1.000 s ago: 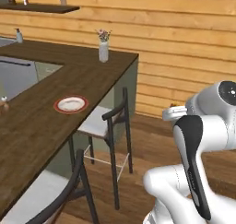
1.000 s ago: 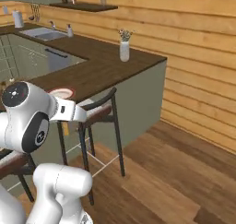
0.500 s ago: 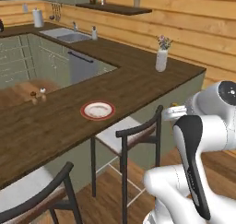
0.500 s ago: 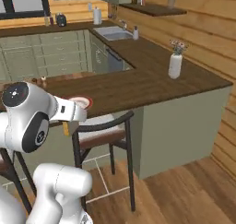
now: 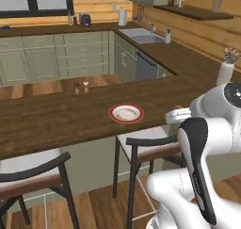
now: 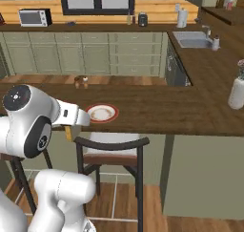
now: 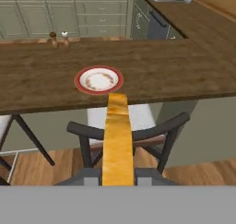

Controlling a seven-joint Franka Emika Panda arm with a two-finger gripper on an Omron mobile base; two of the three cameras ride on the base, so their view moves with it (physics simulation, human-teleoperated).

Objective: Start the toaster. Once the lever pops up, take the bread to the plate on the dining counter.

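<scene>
Gripper [image 7: 118,176] pinched on the bread [image 7: 118,140], slice seen edge-on in the hand view as a tan-orange strip running up from between the fingers toward the plate. Held out in the air short of the dining counter [image 7: 184,75], above a black-framed stool [image 7: 133,131] with a pale seat. Plate [image 7: 98,79] flat on the dark wood slab near its front edge, red-orange rim, some brownish marks on the white centre; nothing on it. Same plate [image 5: 126,113] just ahead of the white arm in the left base view, and beside the wrist [image 6: 101,112] in the right base view. Two small shakers [image 7: 59,38] at the far edge of the slab, well apart from the plate. White vase [image 6: 236,92] with flowers on the counter's right end.
</scene>
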